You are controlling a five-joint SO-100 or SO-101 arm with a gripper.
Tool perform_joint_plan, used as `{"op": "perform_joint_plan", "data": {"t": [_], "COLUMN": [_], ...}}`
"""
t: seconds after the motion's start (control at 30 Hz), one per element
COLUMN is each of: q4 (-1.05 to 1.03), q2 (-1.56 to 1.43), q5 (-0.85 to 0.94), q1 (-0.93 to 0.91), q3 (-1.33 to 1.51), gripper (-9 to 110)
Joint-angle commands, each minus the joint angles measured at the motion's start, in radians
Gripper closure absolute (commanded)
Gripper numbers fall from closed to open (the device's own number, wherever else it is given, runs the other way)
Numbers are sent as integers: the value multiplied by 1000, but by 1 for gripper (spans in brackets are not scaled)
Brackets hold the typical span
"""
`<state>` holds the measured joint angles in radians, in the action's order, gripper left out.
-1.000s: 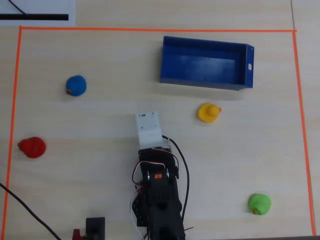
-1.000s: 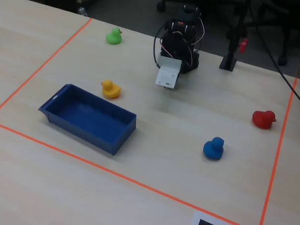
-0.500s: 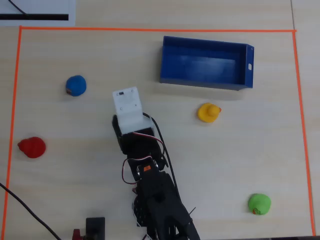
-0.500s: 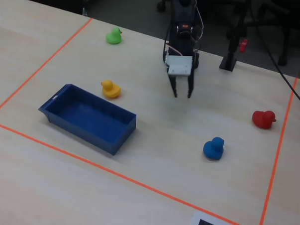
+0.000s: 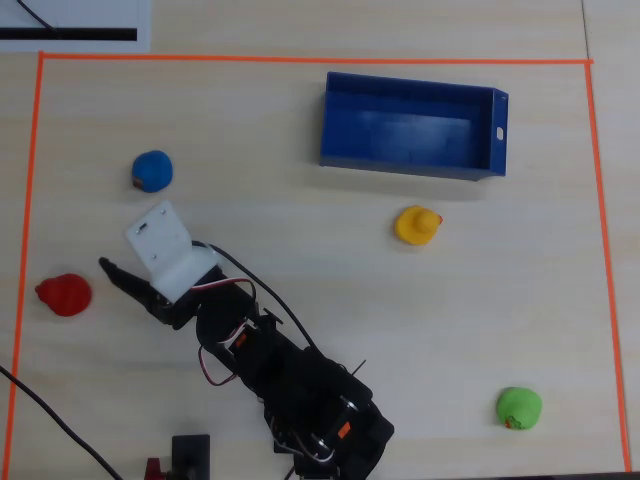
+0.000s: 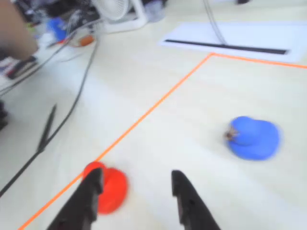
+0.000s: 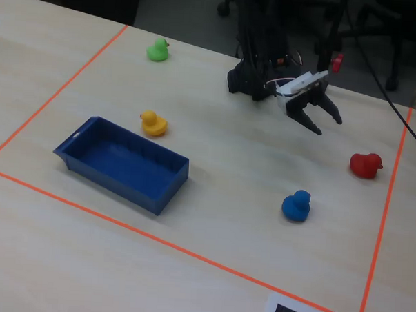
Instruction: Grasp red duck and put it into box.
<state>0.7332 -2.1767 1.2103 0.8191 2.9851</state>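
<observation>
The red duck (image 5: 63,294) sits on the table near the left tape line. It also shows in the fixed view (image 7: 365,165). In the wrist view the red duck (image 6: 114,188) lies low, partly behind my left finger (image 6: 91,189). My gripper (image 5: 118,263) is open and empty, a short way right of the duck and apart from it. It shows in the wrist view (image 6: 135,178) and in the fixed view (image 7: 329,127), held above the table. The dark-blue box (image 5: 400,158) stands empty at the far side and shows in the fixed view (image 7: 117,180).
A blue duck (image 5: 152,171) sits close above the gripper in the overhead view and shows in the wrist view (image 6: 252,137). A yellow duck (image 5: 417,224) sits just below the box. A green duck (image 5: 519,407) is at the bottom right. Orange tape (image 5: 30,200) frames the work area.
</observation>
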Motion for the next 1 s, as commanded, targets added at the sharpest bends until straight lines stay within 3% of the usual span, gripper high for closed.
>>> {"op": "perform_joint_plan", "data": {"t": [0.0,0.97], "q4": [104,178], "q2": [77,732], "q5": [29,18], "q1": [86,281], "q3": [-25,-509], "gripper": [80,79]}}
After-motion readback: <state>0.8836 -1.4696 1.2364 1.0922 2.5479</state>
